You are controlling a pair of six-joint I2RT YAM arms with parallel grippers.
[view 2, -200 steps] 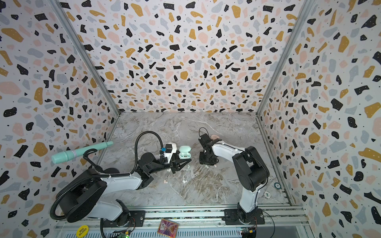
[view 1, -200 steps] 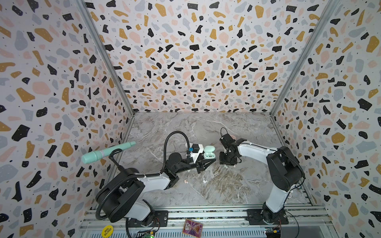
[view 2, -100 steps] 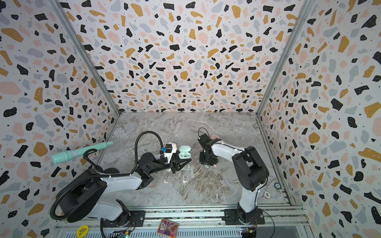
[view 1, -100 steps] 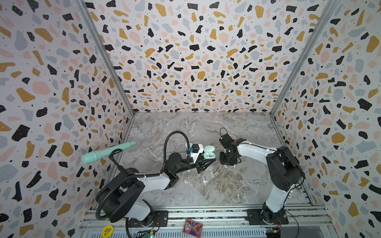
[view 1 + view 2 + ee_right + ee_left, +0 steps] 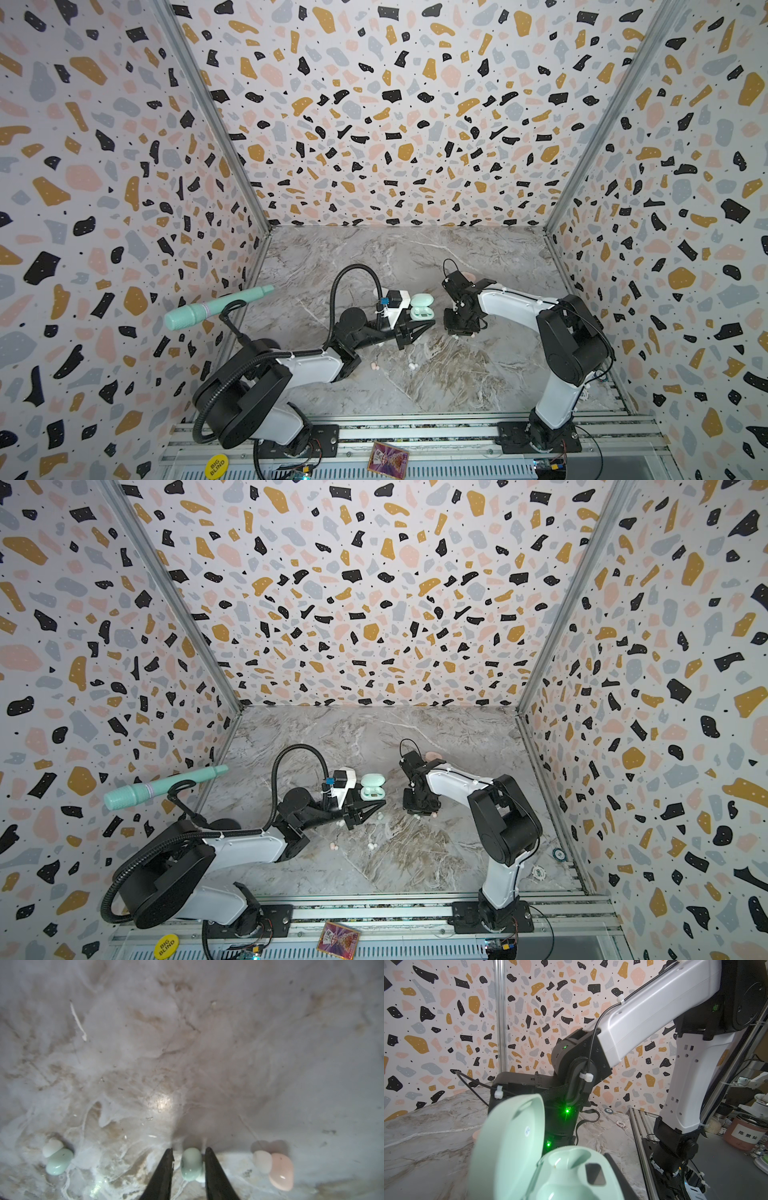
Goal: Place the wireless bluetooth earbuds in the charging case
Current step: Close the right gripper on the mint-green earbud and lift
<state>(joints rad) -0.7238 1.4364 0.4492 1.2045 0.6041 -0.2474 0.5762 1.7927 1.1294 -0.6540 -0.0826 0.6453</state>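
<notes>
The mint charging case (image 5: pixel 422 307) is held lid-open above mid-table, and my left gripper (image 5: pixel 415 328) is shut on its base. The left wrist view shows its empty sockets (image 5: pixel 569 1159) and one black finger (image 5: pixel 618 1176) beside it. My right gripper (image 5: pixel 461 330) points down at the table just right of the case. Its fingertips straddle a mint earbud (image 5: pixel 191 1164) lying on the marble. One finger touches the bud and a thin gap remains at the other. A second mint earbud (image 5: pixel 59 1161) and a pink earbud (image 5: pixel 280 1171) lie to either side.
A pink earbud (image 5: pixel 375 367) and a white earbud (image 5: pixel 412 366) lie near the left forearm. A pink case (image 5: pixel 469 275) peeks out behind the right wrist. A mint microphone (image 5: pixel 216 307) juts from the left wall. Poker chips (image 5: pixel 539 872) lie by the right wall.
The right gripper's jaws have narrowed around the mint earbud. Both arms and the case stay where they were.
</notes>
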